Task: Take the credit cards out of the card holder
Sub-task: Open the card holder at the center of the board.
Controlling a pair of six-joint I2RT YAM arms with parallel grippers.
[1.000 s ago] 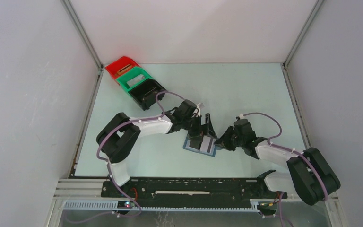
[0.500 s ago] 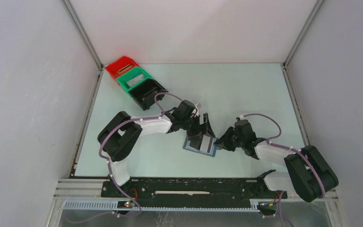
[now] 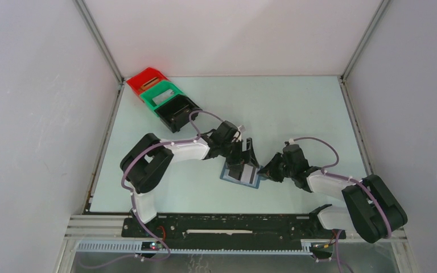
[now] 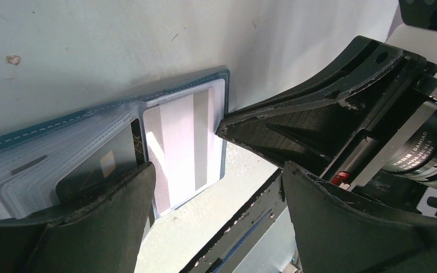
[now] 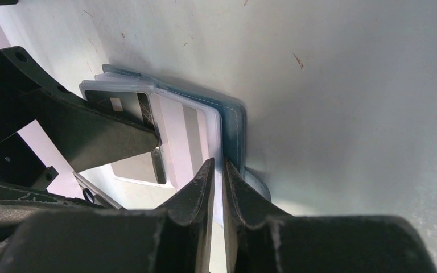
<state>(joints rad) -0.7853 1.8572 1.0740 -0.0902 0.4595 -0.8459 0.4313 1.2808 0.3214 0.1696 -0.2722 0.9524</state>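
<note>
Your right claw [image 5: 217, 166] is squeezing almost all the way shut. It is nipping the edge of the card holder. Your left claw [image 4: 217, 168] is gaping wide and gripping nothing. One of its fingers [image 4: 91, 222] seems to be pressing down on the other page.

Everything is sitting on the pale table [image 3: 296, 108]. The red bin [image 3: 145, 77], green bin [image 3: 162, 94] and black bin [image 3: 176, 111] are lining up at the far left corner, well apart from the work. The card holder [image 5: 236, 122] is lying open and flat between the two claws, near the front middle of the table. Both cards are sitting inside it: the silvery card on the page beside your right claw, the dark card [image 4: 94, 168] on the page under your left finger.

I think you are working on the first pull, and no card is out yet. Next you are going to need to keep the right claw still, holding the holder, while the left claw is closing and moving away to the left. Be watching that the card is coming out, not the whole page.
</note>
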